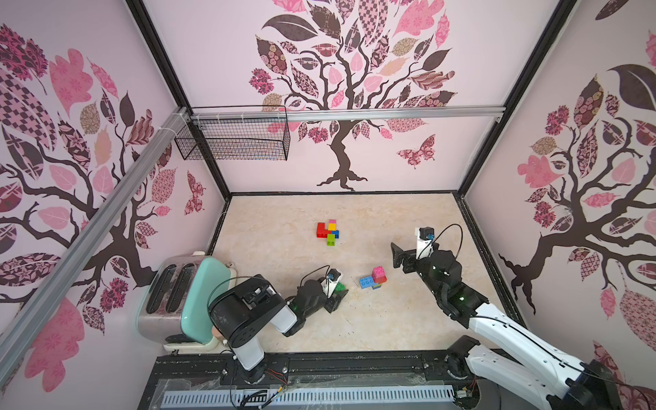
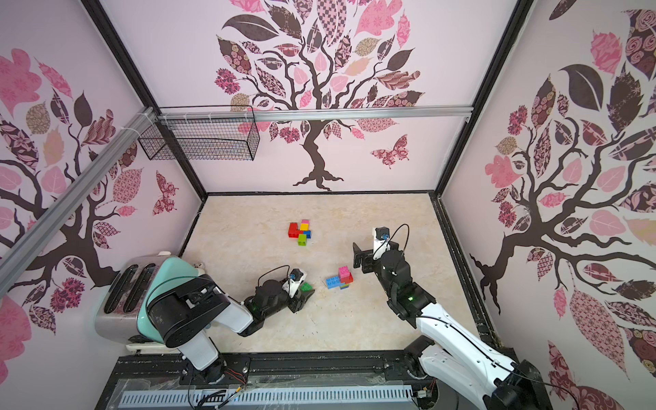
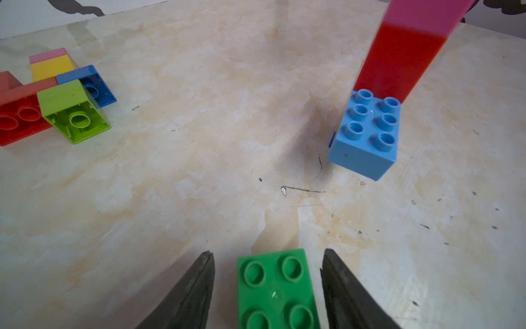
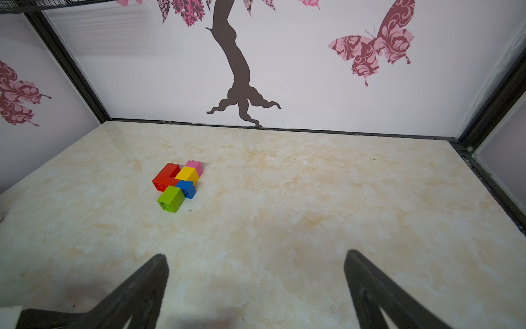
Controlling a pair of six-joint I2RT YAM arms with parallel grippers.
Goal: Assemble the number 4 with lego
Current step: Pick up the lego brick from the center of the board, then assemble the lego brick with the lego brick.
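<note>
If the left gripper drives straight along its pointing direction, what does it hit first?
The green studded plastic brick, already between the open fingers of the left gripper, gaps either side. Past it, probably bare marbled tabletop; the light blue studded brick sits off to one side.

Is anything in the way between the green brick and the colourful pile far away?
Nothing visible is. Only bare table lies between the green brick and the colourful pile; the blue, red and pink stack stands off to one side.
</note>
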